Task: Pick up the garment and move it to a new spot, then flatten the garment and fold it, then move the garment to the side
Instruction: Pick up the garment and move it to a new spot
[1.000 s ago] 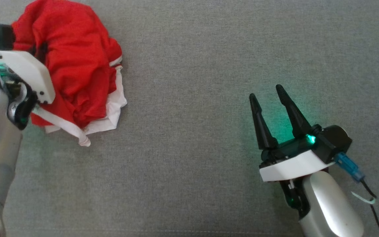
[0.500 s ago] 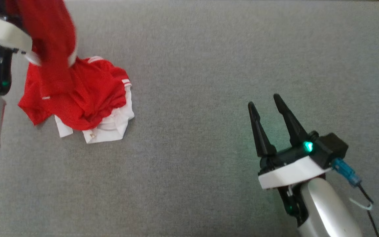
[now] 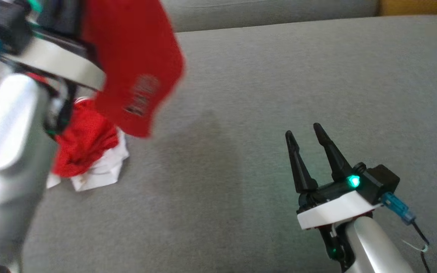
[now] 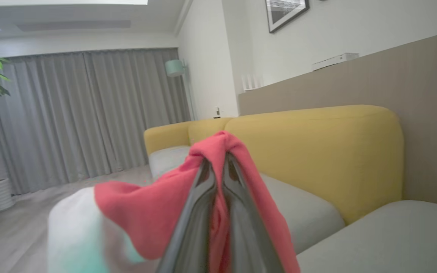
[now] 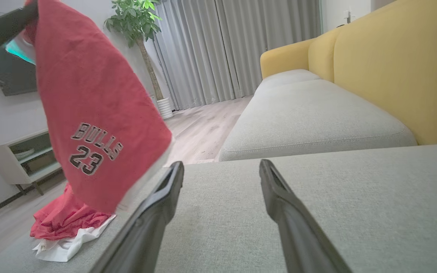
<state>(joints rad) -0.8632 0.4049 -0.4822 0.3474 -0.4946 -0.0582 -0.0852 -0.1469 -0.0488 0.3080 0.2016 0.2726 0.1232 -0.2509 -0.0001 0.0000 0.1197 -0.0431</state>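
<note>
So, the garment (image 3: 135, 57) is a red jersey with white trim, and the hanging flap has dark "BULLS 23" lettering on it. The left end effector (image 4: 218, 161) is pinched tight on a fold of it, with red cloth draped down both sides of its dark tapered fingers (image 4: 192, 227). The whole garment hangs in the air from that grip as a wide, limp sheet. Other clothing sits in a wrinkled heap on the grey seat cushion (image 3: 279, 76), off to the robot's left, red on top with white fabric poking out underneath. The cloth looks thin and soft, though it's blurry in the head view. The cushion is a coarse grey weave with rounded edges, and the backrest (image 5: 393, 68) is smooth, mustard yellow and rounded too. The right end effector (image 3: 302, 129) is spread wide with nothing in it, pointy black fingers over bare cushion, well apart from the jersey.
</note>
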